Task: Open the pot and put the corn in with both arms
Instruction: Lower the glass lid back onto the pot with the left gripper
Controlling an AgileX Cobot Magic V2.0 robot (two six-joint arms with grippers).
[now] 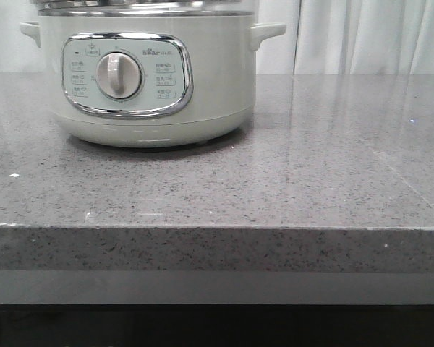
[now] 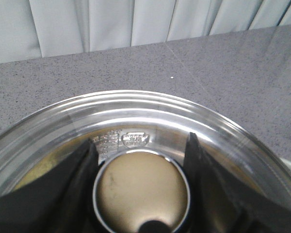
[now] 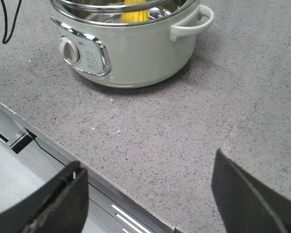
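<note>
Pale grey-green, the pot [image 1: 145,79] sits toward the left rear of the speckled grey stone counter [image 1: 311,173], its chrome-framed panel and white dial [image 1: 118,75] facing forward; the small logo above the dial reads "Bear", but the button labels are too blurred to read. Yellow corn [image 3: 135,14] already lies inside, under the glass lid [image 2: 136,111]. The left gripper [image 2: 141,165] has its jaws on either side of the lid's round knob [image 2: 141,191]; whether they press it I cannot tell. The right gripper [image 3: 148,194] hovers above the counter edge, jaws spread wide and holding nothing.

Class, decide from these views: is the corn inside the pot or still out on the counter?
Inside. The right wrist view shows the yellow corn standing within the steel rim of the pot.
</note>
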